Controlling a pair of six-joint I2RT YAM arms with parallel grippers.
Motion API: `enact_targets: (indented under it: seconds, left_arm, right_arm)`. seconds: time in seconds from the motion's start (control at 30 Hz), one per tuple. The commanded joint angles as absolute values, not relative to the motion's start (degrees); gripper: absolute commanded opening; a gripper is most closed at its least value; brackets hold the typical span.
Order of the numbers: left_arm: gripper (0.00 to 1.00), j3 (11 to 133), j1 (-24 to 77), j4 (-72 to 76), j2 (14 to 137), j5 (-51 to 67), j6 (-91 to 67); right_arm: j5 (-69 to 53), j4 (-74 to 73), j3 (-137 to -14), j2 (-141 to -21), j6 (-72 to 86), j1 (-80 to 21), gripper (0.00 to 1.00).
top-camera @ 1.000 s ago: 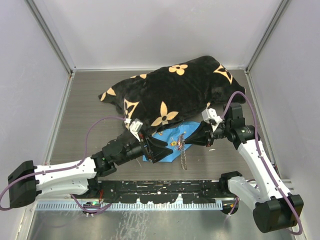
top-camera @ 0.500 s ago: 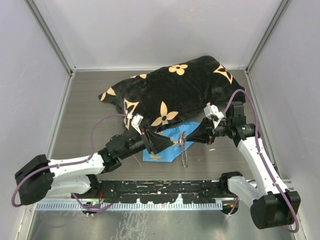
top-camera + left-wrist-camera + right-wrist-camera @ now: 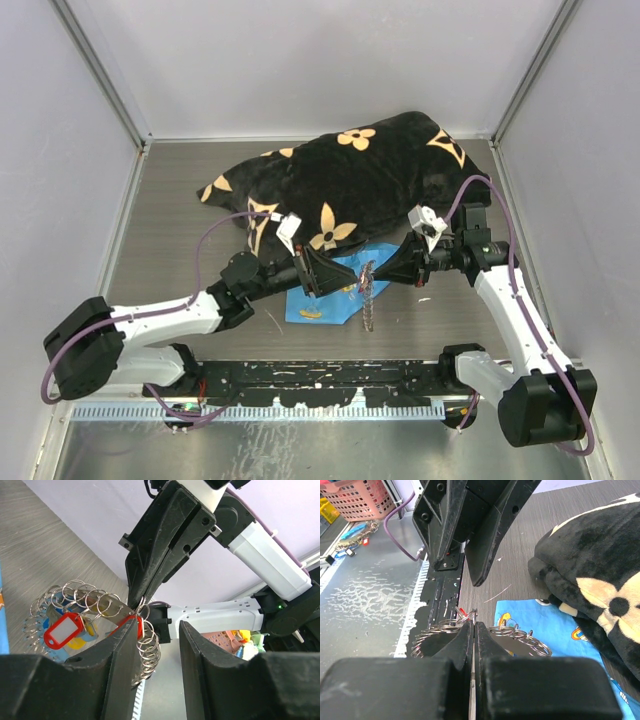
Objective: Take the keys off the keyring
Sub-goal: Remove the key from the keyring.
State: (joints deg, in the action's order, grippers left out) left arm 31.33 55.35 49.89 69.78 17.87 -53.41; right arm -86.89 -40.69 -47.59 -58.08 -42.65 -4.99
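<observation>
Toward the front edge of the table [image 3: 180, 220], over the blue cloth [image 3: 312, 300], the right gripper [image 3: 372, 276] is pinching the keyring [image 3: 368, 302], its jaws clenched tight. The top view is giving only a dangling silvery strand. The left wrist view is showing coiled loops and the keys [image 3: 62, 629] with red, blue and yellow heads. The left gripper [image 3: 159, 627] is standing beside them, jaws apart, gripping nothing.

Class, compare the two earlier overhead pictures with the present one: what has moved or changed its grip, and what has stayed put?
The left gripper moved away from the arm bases, toward the black blanket and the keyring, its jaws narrowing but still apart. Nothing was taken or released. The right gripper stays shut on the keyring above the blue cloth; the black blanket has not moved.
</observation>
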Motion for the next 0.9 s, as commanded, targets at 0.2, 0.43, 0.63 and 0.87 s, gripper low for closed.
enact_targets:
  seconds: [0.2, 0.43, 0.63, 0.87]
  left_arm:
    - [0.44, 35.48, 54.76, 46.08, 71.27, 23.45, -49.92]
    - [0.47, 34.3, 58.2, 39.58, 67.13, 17.35, -35.73]
    - [0.46, 33.59, 64.74, 36.8, 63.56, 6.79, -17.75]
    - [0.42, 34.02, 66.73, 40.32, 64.76, 3.1, -10.75]
  right_arm:
    - [-92.72, -42.18, -50.98, -58.28, -44.41, -4.21, 0.01]
    - [-92.71, -42.36, -51.01, -58.46, -44.39, -4.04, 0.01]
    - [-92.68, -42.54, -50.98, -58.78, -44.48, -4.0, 0.01]
    - [-92.71, -42.6, -50.89, -58.83, -44.6, -3.89, 0.01]
